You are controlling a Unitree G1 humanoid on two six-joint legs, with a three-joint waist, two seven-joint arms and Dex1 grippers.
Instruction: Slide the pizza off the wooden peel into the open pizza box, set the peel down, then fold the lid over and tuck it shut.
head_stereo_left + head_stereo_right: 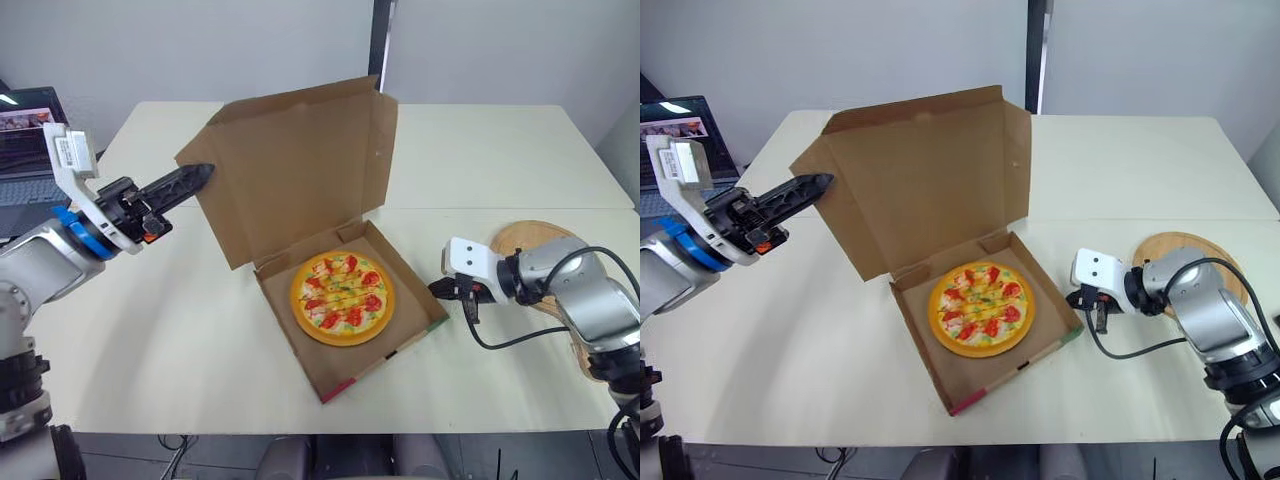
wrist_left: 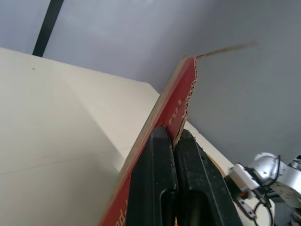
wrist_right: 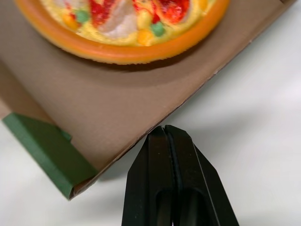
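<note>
Cream table (image 1: pixel 200 340), matte. Pizza (image 1: pixel 342 297), round with a glossy orange rim, lies in the pizza box (image 1: pixel 340 368) base: slide done. Round wooden peel (image 1: pixel 530 237) lies flat, right of the pizza box: done. Left gripper (image 1: pixel 200 175) pinches the corrugated lid (image 1: pixel 290 170) edge, lid upright; fold and tuck remain. Right gripper (image 1: pixel 445 290) closed, empty, beside the pizza box's right corner.

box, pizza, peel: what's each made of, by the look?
Box: corrugated cardboard, matte brown inside, red print outside; fluting shows along the lid's cut edge in the left wrist view.
Pizza: probably moulded plastic; glossy, with a smooth uniform orange rim and flat-coloured toppings.
Peel: looks like wood, pale tan and matte; grain too faint to confirm.
</note>
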